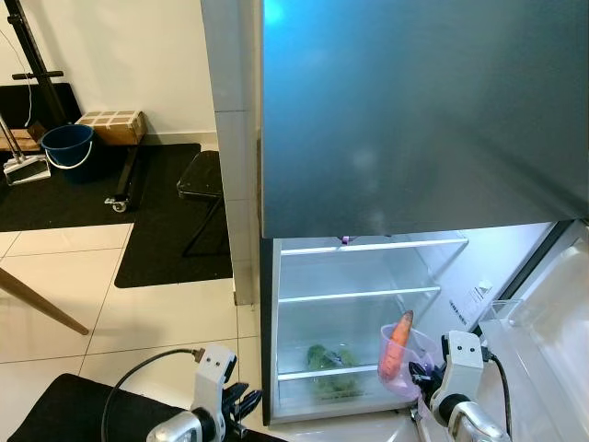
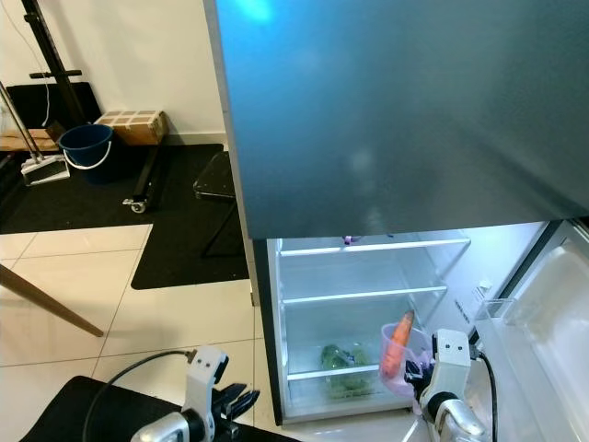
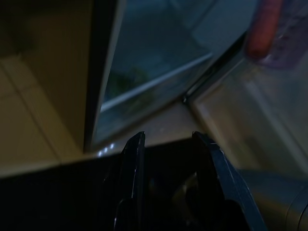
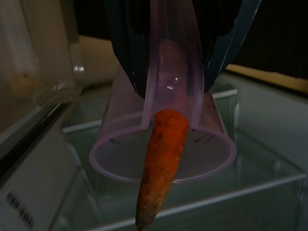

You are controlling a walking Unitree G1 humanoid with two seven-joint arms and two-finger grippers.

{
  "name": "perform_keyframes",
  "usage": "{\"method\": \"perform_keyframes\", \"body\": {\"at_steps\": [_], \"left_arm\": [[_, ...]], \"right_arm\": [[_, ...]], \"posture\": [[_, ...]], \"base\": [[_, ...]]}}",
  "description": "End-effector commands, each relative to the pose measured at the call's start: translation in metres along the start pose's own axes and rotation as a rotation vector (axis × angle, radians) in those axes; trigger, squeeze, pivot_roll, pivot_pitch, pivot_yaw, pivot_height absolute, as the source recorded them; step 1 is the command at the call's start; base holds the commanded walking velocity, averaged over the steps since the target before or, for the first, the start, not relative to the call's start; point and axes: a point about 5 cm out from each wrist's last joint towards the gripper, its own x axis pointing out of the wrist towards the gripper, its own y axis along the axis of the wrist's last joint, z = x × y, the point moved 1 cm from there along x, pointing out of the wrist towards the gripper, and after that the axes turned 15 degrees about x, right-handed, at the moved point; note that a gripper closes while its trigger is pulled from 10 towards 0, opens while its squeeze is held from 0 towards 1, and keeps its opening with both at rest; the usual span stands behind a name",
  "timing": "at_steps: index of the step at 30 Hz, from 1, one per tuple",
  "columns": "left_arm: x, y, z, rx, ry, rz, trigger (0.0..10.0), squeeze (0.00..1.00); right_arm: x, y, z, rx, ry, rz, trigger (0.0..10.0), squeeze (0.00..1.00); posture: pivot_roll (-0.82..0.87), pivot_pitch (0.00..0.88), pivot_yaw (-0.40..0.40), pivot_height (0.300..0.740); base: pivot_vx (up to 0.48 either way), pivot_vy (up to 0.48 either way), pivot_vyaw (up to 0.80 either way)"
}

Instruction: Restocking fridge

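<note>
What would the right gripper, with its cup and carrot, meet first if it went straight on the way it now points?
Probably a glass shelf in the open fridge: the right gripper, shut on the purple cup with the carrot, points into the lit compartment. Depth is unclear.

Pale tiled floor (image 1: 166, 318), black mats (image 1: 175, 230)

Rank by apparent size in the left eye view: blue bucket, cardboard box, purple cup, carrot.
1-2. Blue bucket and cardboard box: look alike, so unranked.
3. Purple cup, held by the right gripper; it is nearer the camera, so its rank is unsure.
4. Carrot, in the cup.
</note>
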Motion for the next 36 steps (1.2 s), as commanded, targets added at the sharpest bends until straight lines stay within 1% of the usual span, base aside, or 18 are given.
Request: {"method": "perform_keyframes", "body": {"at_steps": [1,2,3,9,12,15,16,17,20,24,30,34,36], "left_arm": [[0.003,0.008,0.0,0.026,-0.024,0.042,10.0,0.0],[0.003,0.008,0.0,0.026,-0.024,0.042,10.0,0.0],[0.005,0.014,0.0,0.051,-0.041,0.065,10.0,0.0],[0.009,0.022,0.002,0.09,-0.079,0.098,10.0,0.0],[0.011,0.027,0.005,0.13,-0.123,0.114,10.0,0.0],[0.012,0.029,0.007,0.15,-0.142,0.121,10.0,0.0],[0.013,0.03,0.009,0.171,-0.162,0.127,10.0,0.0],[0.013,0.03,0.009,0.171,-0.162,0.127,10.0,0.0],[0.014,0.034,0.011,0.206,-0.184,0.138,10.0,0.0],[0.014,0.036,0.011,0.219,-0.189,0.148,10.0,0.0],[0.015,0.038,0.012,0.23,-0.196,0.152,10.0,0.0],[0.017,0.043,0.014,0.251,-0.216,0.176,10.0,0.0],[0.019,0.046,0.016,0.261,-0.232,0.19,10.0,0.0]], "right_arm": [[0.004,0.02,-0.002,0.012,0.015,0.083,10.0,0.0],[0.004,0.02,-0.002,0.012,0.015,0.083,10.0,0.0],[0.005,0.025,-0.003,0.011,0.021,0.099,10.0,0.0],[0.008,0.031,-0.006,-0.012,0.024,0.106,10.0,0.0],[0.011,0.036,-0.01,-0.032,0.033,0.113,10.0,0.0],[0.012,0.038,-0.012,-0.044,0.04,0.115,10.0,0.0],[0.013,0.04,-0.014,-0.049,0.047,0.12,10.0,0.0],[0.013,0.04,-0.014,-0.049,0.047,0.12,10.0,0.0],[0.014,0.042,-0.017,-0.059,0.056,0.124,10.0,0.0],[0.014,0.043,-0.018,-0.056,0.064,0.13,10.0,0.0],[0.014,0.044,-0.019,-0.052,0.064,0.137,10.0,0.0],[0.015,0.044,-0.018,-0.064,0.049,0.129,10.0,0.0],[0.016,0.044,-0.019,-0.069,0.046,0.124,10.0,0.0]], "posture": [[0.06,0.0,-0.011,0.74],[0.06,0.0,-0.011,0.74],[0.06,0.0,-0.012,0.74],[0.06,0.0,-0.01,0.74],[0.06,0.0,-0.008,0.731],[0.06,0.0,-0.008,0.726],[0.06,0.0,-0.007,0.721],[0.06,0.0,-0.007,0.721],[0.06,0.0,-0.006,0.706],[0.06,0.0,-0.006,0.687],[0.06,0.0,-0.006,0.687],[0.06,0.0,-0.001,0.687],[0.06,0.0,0.0,0.677]], "base": [[0.0,0.0,0.0],[0.0,0.0,0.0],[0.0,0.0,0.0],[0.0,0.0,0.0],[0.0,0.0,0.0],[0.0,0.0,0.0],[0.0,0.0,0.0],[0.0,0.0,0.0],[0.0,0.0,0.0],[0.0,0.0,0.0],[0.0,0.0,0.0],[0.0,0.0,0.0],[0.0,0.0,0.0]]}}
